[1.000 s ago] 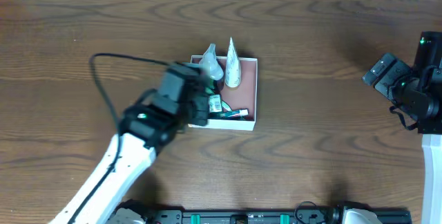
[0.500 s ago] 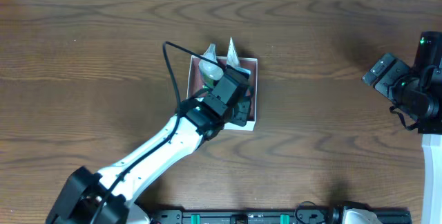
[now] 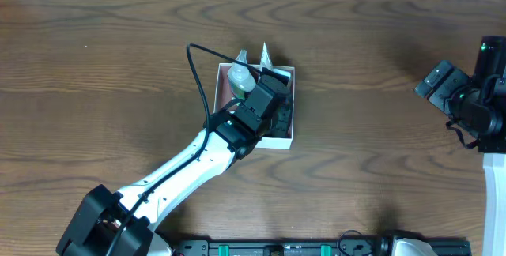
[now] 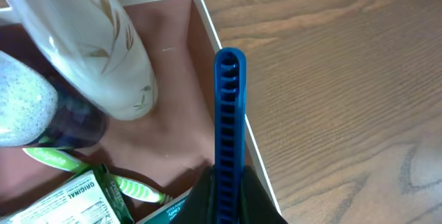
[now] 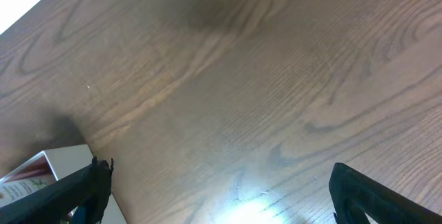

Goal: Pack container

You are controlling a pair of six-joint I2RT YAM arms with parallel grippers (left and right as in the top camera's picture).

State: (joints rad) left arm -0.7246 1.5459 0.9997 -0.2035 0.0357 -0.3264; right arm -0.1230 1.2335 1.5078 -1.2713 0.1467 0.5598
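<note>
The container [image 3: 294, 98] is a square white-walled box with a reddish-pink inside, at the table's middle. My left gripper [image 3: 274, 114] hangs over its right half, shut on a blue ridged comb-like stick [image 4: 229, 99] that points along the container's right wall [image 4: 207, 23]. The jaws [image 4: 229, 186] grip its lower end. Inside lie a white patterned tube [image 4: 103, 44], a bottle with a speckled grey cap [image 4: 24, 110], a green toothbrush [image 4: 135, 188] and a green box [image 4: 65, 203]. My right gripper [image 3: 441, 82] is open and empty at the far right; its fingers [image 5: 224, 196] spread over bare wood.
A black cable [image 3: 202, 74] loops from the left arm over the container's left side. The tube tip [image 3: 264, 50] and bottle [image 3: 239, 76] stick out past the container's far wall. A white object [image 5: 31, 172] shows at the right wrist view's lower left.
My left arm swung from the container's left side to over the container, carrying the blue stick, then shifted slightly right. The right arm has not moved.
</note>
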